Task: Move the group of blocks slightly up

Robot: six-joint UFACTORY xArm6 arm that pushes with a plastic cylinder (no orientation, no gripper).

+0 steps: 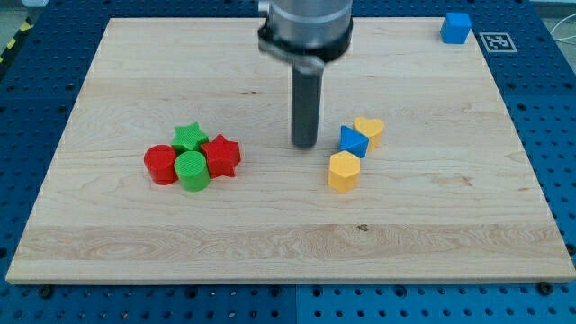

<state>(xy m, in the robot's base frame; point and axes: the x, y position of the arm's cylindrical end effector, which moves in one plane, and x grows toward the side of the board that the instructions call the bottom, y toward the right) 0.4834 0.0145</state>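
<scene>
A tight group sits left of the board's middle: a green star [189, 136] at the top, a red star [220, 157] on the right, a red cylinder [161, 165] on the left and a green cylinder [192, 171] at the bottom. My tip [304, 144] is moving fast, low over the board, to the right of this group, about a block's width from the red star. Just right of the tip lie a blue block [353, 140], a yellow heart [368, 130] and a yellow hexagon [344, 171], close together.
A blue cube [456, 28] stands at the top right corner of the wooden board [288, 234]. A printed marker tag [497, 41] lies just off that corner. Blue perforated table surrounds the board.
</scene>
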